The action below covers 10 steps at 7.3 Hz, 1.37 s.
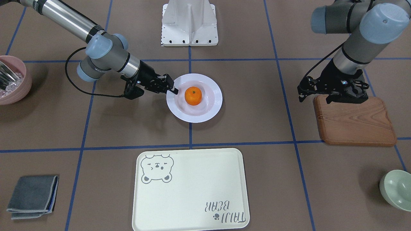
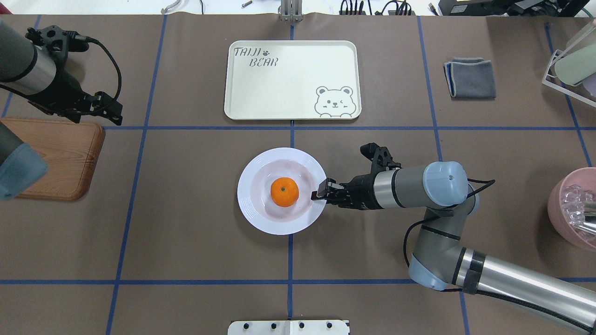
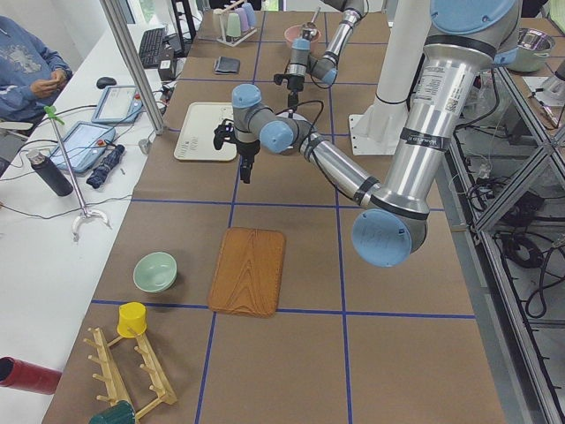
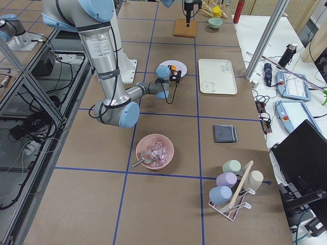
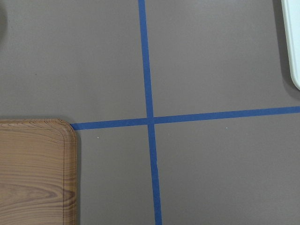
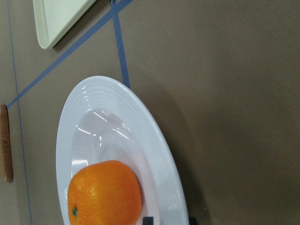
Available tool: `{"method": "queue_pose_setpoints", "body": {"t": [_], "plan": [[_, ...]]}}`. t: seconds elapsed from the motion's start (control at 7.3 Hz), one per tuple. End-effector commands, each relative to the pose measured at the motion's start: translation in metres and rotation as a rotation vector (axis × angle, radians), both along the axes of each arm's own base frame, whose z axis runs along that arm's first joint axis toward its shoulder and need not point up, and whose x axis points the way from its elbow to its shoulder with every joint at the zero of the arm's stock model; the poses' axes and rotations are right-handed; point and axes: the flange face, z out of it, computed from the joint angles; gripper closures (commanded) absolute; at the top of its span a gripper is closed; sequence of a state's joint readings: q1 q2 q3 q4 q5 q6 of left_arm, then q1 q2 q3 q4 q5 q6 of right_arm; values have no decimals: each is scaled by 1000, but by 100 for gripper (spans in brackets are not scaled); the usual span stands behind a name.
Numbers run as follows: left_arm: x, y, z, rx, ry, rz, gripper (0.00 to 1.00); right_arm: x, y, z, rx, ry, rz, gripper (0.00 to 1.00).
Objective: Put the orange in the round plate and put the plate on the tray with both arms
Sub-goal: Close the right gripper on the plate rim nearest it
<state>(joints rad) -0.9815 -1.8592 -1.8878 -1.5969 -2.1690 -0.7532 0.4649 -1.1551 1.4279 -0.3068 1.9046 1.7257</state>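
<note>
The orange (image 1: 193, 96) lies in the middle of the round plate (image 1: 192, 118), which rests on the table at its centre. My right gripper (image 1: 173, 89) lies level at the plate's rim on the robot's right side, closing on that rim; the right wrist view shows the plate (image 6: 117, 108) and the orange (image 6: 104, 193) close up. The tray (image 1: 189, 189) lies bare beyond the plate, apart from it. My left gripper (image 1: 314, 96) hangs open over the corner of the wooden board, holding nothing, far from the plate.
A brown wooden board (image 1: 354, 120) lies under the left arm. A pink bowl (image 1: 13, 80) with clear pieces and cutlery, a folded grey cloth (image 1: 32, 196) and a pale green bowl (image 1: 398, 189) stand near the table's edges. The white robot base (image 1: 189, 22) stands behind the plate.
</note>
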Motion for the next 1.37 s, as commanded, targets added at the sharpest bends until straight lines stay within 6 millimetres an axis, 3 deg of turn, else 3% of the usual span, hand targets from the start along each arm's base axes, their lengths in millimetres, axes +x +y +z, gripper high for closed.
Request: {"method": "queue_pose_setpoints", "body": {"t": [0.0, 0.82, 1.23], "plan": [[-1, 0, 0, 0, 0, -2, 2, 2, 1, -2, 10, -19, -1, 97], [-2, 1, -3, 2, 1, -2, 2, 11, 3, -16, 45, -93, 4, 100], [-2, 1, -4, 4, 3, -2, 2, 26, 3, -19, 12, -196, 15, 100]]}}
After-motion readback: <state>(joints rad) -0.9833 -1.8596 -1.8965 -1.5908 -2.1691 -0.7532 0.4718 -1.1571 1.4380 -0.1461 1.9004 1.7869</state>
